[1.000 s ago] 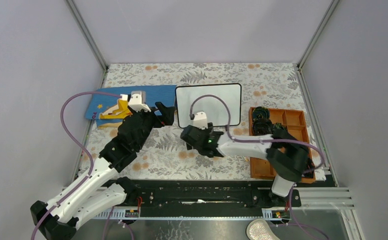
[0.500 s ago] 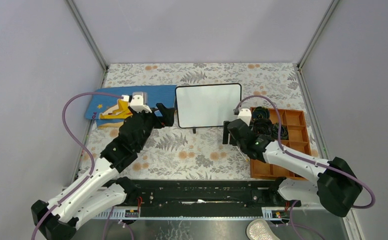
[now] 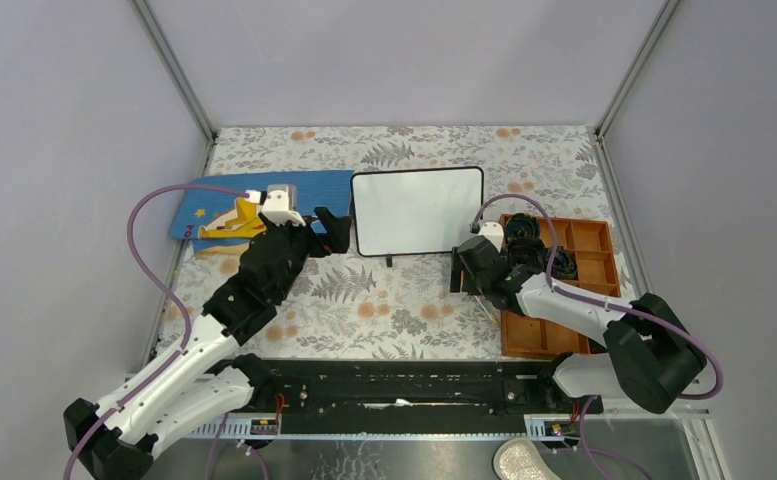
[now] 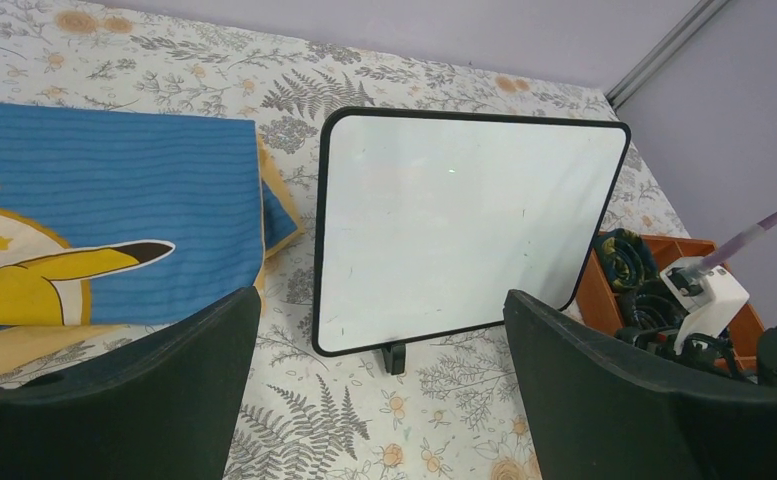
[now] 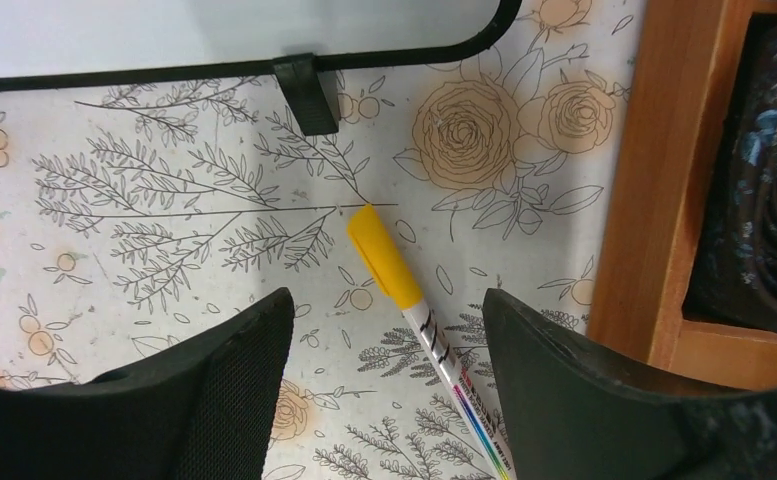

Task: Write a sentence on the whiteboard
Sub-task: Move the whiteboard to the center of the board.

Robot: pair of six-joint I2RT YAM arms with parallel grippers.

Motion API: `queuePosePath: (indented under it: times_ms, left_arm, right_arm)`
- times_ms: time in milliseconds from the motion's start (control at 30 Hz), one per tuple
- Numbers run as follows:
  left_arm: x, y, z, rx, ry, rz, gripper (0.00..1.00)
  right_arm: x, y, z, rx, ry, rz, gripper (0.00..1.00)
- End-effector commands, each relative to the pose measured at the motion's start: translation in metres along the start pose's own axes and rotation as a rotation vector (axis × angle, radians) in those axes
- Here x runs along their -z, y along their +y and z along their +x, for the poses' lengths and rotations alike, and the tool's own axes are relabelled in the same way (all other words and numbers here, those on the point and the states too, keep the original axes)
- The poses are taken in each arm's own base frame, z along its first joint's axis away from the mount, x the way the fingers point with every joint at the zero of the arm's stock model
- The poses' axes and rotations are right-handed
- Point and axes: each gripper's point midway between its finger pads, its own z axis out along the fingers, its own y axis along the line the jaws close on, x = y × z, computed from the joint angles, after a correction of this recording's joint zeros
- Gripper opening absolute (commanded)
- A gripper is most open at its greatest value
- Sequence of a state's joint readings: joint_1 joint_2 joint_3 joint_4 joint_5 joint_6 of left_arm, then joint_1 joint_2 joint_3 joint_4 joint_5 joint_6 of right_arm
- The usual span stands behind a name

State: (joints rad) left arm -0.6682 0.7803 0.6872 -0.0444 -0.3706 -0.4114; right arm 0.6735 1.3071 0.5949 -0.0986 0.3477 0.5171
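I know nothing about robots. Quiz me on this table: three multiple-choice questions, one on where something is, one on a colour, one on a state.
1. Where does the thin white marker pen lie? A) on the flowered tablecloth, beside the brown wooden tray; B) inside that tray; C) on a shelf.
2. What colour is the pen's cap? A) green; B) red; C) yellow.
3. How is the small black-framed whiteboard? A) full of orange writing; B) bare of words; C) broken in two.
Answers: 1 A, the pen rests on the cloth just outside the tray's wall. 2 C, the right wrist view shows a yellow cap. 3 B, its white face carries no words.
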Motion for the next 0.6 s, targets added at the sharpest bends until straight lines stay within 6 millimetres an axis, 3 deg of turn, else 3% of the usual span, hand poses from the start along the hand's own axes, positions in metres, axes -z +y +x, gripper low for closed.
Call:
queuePosePath:
  times_ms: [0,300,500,567]
  left_arm:
    - [0.000,-0.009,-0.012,0.005,-0.048,0.037,0.99]
    - [0.000,-0.009,-0.012,0.006,-0.046,0.036,0.99]
    - [0.000,-0.010,-0.012,0.008,-0.044,0.039,0.99]
    - [0.000,-0.009,-0.012,0.007,-0.043,0.035,0.99]
  right_arm:
    - [-0.005,0.003,0.004,-0.017,0.019,-0.015,0.75]
    - [-0.006,0.010,0.037,-0.093,0.138,-0.057,0.63]
    - [-0.001,0.019,0.039,-0.131,0.173,-0.078,0.40]
    - [-0.001,0.019,0.039,-0.124,0.178,-0.063,0.37]
